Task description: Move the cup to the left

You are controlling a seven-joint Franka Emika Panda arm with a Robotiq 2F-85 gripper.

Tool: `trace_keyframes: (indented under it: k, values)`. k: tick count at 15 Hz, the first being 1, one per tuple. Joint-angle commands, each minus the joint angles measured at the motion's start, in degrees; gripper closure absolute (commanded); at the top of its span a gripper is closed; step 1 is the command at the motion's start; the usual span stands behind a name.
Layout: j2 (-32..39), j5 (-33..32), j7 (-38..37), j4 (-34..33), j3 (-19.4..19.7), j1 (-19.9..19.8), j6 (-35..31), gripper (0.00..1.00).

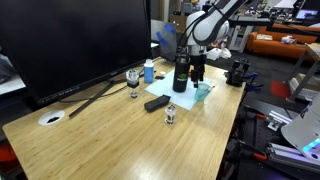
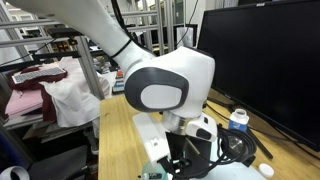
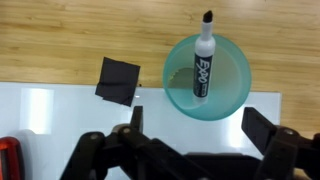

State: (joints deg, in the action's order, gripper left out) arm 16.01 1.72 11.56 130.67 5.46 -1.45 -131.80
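Wrist view shows the gripper (image 3: 197,128) spread wide, its two dark fingers (image 3: 135,118) well apart with nothing between them, hovering above the cup (image 3: 207,78). The cup stands upright just ahead of the open jaws, on a white sheet (image 3: 50,115) close to where the sheet ends and the wooden table (image 3: 60,30) begins. A marker (image 3: 203,62) leans inside the cup, its black end reaching past the rim. The wide spread looks meant to clear the rim on both sides, and the marker suggests the fingers should close on the cup's wall rather than across its mouth. A black square (image 3: 118,80) lies flat near the cup, over the sheet's edge. A red thing (image 3: 8,155) is cut off at the corner and cannot be identified. In an exterior view the arm (image 1: 205,28) bends down beside a tall black bottle (image 1: 180,72). A stemmed glass (image 1: 132,78) and a white-capped bottle (image 1: 149,70) stand farther off, in front of the monitor (image 1: 70,40). From there the cup is plainly visible under the hand. In an exterior view the arm's white shell (image 2: 165,85) fills the middle, and only a piece of the cup shows below the gripper.
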Motion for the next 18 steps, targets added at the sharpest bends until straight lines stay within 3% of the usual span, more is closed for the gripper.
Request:
trace_keyframes:
  k: [1, 10, 18]
  values:
    - [2.74, -1.0, 1.73, -2.93, -1.75, -1.48, 2.32, 0.0]
    - [4.37, -5.77, 1.54, -5.36, -2.57, -0.94, 4.39, 0.0]
    - [-1.25, -6.67, 0.35, -3.32, -2.79, -0.52, 1.21, 0.0]
